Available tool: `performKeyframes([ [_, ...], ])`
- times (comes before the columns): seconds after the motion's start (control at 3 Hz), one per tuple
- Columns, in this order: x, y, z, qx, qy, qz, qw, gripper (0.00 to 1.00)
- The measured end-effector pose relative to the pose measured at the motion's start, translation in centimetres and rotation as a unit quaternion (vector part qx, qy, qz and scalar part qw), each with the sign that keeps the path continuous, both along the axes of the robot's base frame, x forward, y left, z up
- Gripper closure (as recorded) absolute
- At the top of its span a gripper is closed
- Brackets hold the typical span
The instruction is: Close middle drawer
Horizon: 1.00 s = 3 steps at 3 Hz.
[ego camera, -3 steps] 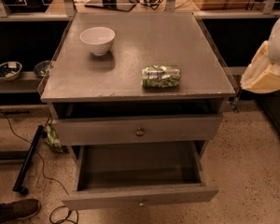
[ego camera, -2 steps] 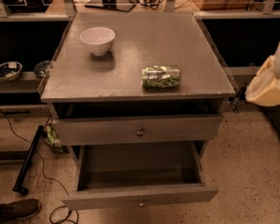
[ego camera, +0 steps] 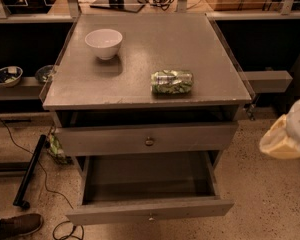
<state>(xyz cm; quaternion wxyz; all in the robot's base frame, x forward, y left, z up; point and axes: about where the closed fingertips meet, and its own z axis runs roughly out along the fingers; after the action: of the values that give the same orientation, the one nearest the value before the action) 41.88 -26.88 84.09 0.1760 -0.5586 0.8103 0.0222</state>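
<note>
The middle drawer (ego camera: 140, 210) of the grey cabinet is pulled far out toward me. Its deep box is empty, and its low front strip has a small brass knob (ego camera: 151, 216) at the centre. Above it, the drawer with the taller front panel (ego camera: 190, 138) stands slightly out, leaving a dark gap under the top. My gripper (ego camera: 286, 134) is a white and cream shape at the right edge. It is to the right of the cabinet, about level with the cabinet top and touching nothing.
On the cabinet top (ego camera: 155, 39) stand a white bowl (ego camera: 104, 43) and a crushed green can (ego camera: 172, 81). To the left are a low shelf with bowls (ego camera: 7, 76), a black pole (ego camera: 30, 171), cables and a shoe (ego camera: 15, 225). The floor is speckled.
My gripper has moved down along the right edge of the view, from well above the cabinet top to about cabinet-top height. The drawers, bowl and can have not moved.
</note>
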Motion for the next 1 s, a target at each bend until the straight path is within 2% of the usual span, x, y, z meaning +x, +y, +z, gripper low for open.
performKeyframes([
  [0.33, -0.4, -0.2, -5.3, 0.015, 0.040, 0.028, 0.9987, 1.00],
  [0.67, -0.4, -0.2, -5.7, 0.017, 0.043, 0.031, 0.9985, 1.00],
  [1.0, -2.2, 0.9, -6.0, 0.021, 0.048, 0.033, 0.9981, 1.00],
])
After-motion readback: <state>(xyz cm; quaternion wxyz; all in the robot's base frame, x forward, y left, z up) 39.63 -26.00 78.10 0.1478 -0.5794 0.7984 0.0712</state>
